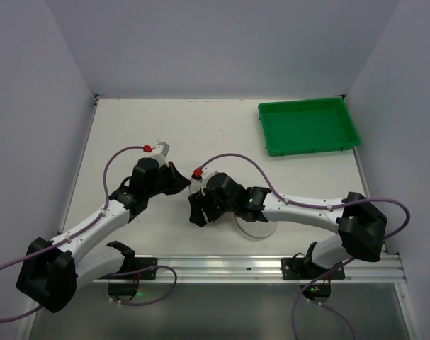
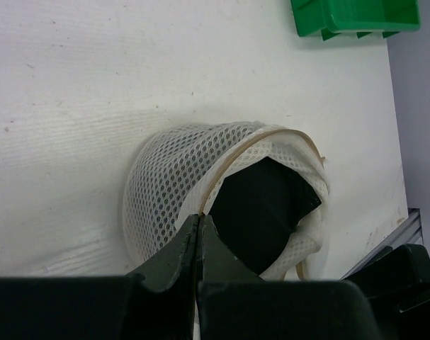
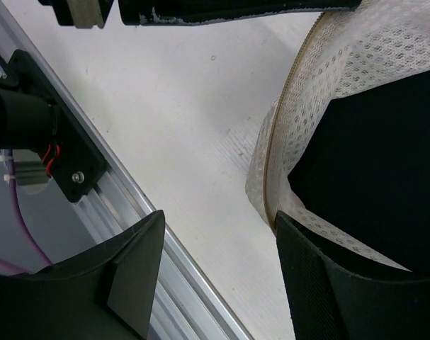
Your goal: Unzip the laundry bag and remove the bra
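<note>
Closest in, the left gripper (image 2: pixel 199 221) is pressing its two fingers together with no gap showing. The tips are sitting right on the tan zip band that runs round the mouth of the laundry bag (image 2: pixel 171 168); I cannot tell whether a pull tab or any fabric is caught between them. The bag is lying on its side on the white surface (image 1: pixel 129 127), its cream mesh wall bulging toward 9 o'clock of the gripper tips and its mouth gaping toward 3 o'clock. Black contents (image 2: pixel 261 209) are filling that opening, sitting inside the rim. The right gripper (image 3: pixel 218 216) is standing spread wide, one finger hanging over the bare surface beside the metal rail (image 3: pixel 165 241). The other finger is lying against the bag's lower edge, just under the black contents. From overhead, the left arm is reaching in from 7 o'clock and the right arm from 4 o'clock. Their grippers are meeting near the middle of the surface, slightly toward 6 o'clock, and the right arm is covering most of the bag there. The green tray (image 1: pixel 308 126) is sitting well apart from all this, out at 1 o'clock.
</note>
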Robot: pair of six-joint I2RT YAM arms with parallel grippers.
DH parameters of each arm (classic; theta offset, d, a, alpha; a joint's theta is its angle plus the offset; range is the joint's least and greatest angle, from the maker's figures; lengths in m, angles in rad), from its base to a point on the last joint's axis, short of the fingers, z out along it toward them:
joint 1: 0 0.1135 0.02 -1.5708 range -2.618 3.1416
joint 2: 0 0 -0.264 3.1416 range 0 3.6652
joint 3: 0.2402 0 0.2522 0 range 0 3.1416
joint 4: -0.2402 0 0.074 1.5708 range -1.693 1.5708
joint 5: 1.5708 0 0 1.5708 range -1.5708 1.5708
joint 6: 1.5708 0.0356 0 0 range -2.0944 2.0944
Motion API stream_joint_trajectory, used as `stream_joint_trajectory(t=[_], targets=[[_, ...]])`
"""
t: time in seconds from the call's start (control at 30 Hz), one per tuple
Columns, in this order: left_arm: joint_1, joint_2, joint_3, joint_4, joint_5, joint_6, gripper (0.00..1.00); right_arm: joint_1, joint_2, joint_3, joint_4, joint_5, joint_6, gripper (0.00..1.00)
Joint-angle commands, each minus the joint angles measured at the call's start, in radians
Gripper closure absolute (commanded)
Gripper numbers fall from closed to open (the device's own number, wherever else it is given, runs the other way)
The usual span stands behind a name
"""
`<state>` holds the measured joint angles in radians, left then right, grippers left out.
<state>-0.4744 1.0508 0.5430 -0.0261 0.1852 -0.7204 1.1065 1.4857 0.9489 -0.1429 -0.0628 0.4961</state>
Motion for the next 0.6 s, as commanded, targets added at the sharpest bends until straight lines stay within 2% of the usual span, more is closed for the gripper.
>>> stream_joint_trajectory(t=[0.0,0.03,0.2,0.33,0.57], targets=[[-0.007,-0.002,0.006,0.006,-0.003,0.027,1.00,0.006,-0.050,0.054,-0.024,0.032,-0.027,0.34],[-0.007,-0.003,0.006,0.008,-0.004,0.029,1.00,0.001,-0.068,0.057,-0.043,0.097,-0.046,0.33],[-0.007,-0.008,-0.002,0.006,-0.001,0.041,1.00,-0.051,-0.169,0.071,-0.084,0.221,-0.093,0.35],[-0.007,-0.002,-0.002,0.043,0.010,0.041,1.00,-0.140,-0.156,0.076,-0.098,0.204,-0.122,0.31],[-0.007,0.008,0.006,0.043,0.020,0.030,1.00,-0.160,-0.032,0.057,-0.054,0.166,-0.146,0.16]])
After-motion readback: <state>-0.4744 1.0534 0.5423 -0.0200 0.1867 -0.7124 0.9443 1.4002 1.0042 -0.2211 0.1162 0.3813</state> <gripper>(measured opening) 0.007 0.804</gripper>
